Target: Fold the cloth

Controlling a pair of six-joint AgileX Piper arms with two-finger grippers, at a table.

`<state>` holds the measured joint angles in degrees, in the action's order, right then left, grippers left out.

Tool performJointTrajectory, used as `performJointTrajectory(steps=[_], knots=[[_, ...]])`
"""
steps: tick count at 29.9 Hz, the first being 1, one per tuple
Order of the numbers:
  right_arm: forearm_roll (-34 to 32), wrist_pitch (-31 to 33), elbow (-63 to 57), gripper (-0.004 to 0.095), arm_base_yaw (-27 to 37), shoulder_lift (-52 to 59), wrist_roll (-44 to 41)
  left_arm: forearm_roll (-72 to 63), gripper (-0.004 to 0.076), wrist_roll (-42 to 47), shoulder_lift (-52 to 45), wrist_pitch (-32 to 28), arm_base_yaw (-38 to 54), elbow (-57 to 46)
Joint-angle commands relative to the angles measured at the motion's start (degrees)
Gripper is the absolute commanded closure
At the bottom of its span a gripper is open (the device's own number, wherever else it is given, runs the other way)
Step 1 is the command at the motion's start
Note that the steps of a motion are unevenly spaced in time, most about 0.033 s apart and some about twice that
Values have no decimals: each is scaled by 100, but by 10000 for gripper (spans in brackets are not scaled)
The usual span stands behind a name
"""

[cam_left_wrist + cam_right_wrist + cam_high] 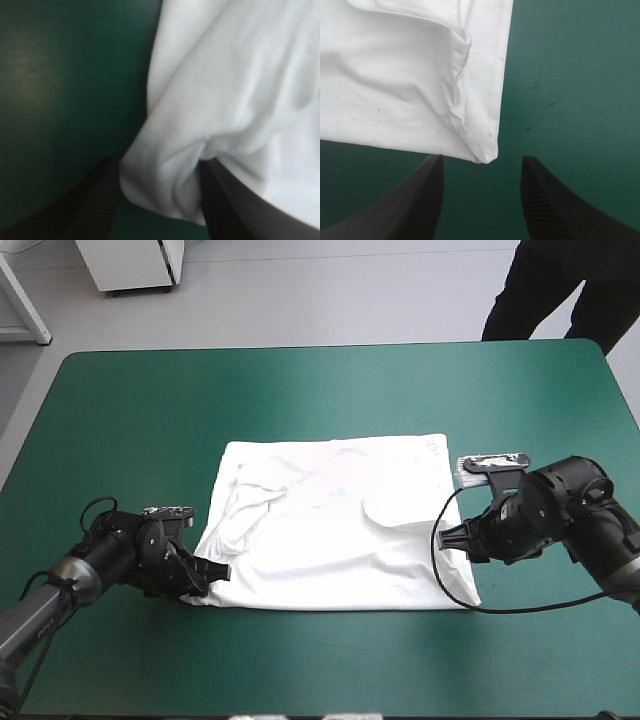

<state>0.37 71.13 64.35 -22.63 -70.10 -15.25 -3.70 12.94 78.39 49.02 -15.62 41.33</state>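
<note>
t-shirt [340, 530] lies spread flat mid-table [150, 410], white on teal-green, wrinkled on its left half, smoother on the right.
left tool [159, 172]: spread. the shirt's near-left corner [160, 197] is bunched in the gap between the black fingers, not pinched.
right tool [481, 160]: spread too. the near-right corner [481, 155] sits just ahead of the gap, not inside it.
step in hand looks like taking both near corners for a fold toward the far edge.
how i'd do it:
- push the right tool in so the corner sits well between the fingers before clamping
- left can clamp where it is
- catch every layer, hem included
- clamp both sides together, lift level, keep the near hem taut so the fold line runs straight

risk: right side grabs only the top layer or slips off the corner tip.
</note>
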Motion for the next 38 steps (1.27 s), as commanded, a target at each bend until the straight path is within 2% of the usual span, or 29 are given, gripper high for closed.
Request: performJointTrajectory(steps=[1,2,4,5,6,7,8,14,18,31,38], knots=[[-161,-91,147,449,17,147,20,-138,362,46,294,-297,12,6],[-159,-91,147,449,17,147,20,-149,374,46,336,-308,12,6],[-192,-102,147,449,17,147,20,-149,465,46,422,-307,12,6],[-202,-113,147,449,17,147,20,-149,527,36,442,-307,12,6],[-203,-113,147,449,17,147,20,-149,638,36,453,-307,12,6],[-203,-113,147,449,17,147,20,-149,716,20,453,-340,12,1],[-203,-113,147,450,17,147,20,-149,727,-26,453,-350,12,1],[-151,46,137,449,17,147,20,-149,733,-26,453,-350,12,1],[155,3,-7,449,17,147,71,-149,733,-26,453,-350,12,1],[361,-1213,-1459,449,17,126,212,-149,733,-52,453,-437,12,1],[361,-1552,-1669,449,17,-375,197,-180,733,-67,453,-437,12,1]])
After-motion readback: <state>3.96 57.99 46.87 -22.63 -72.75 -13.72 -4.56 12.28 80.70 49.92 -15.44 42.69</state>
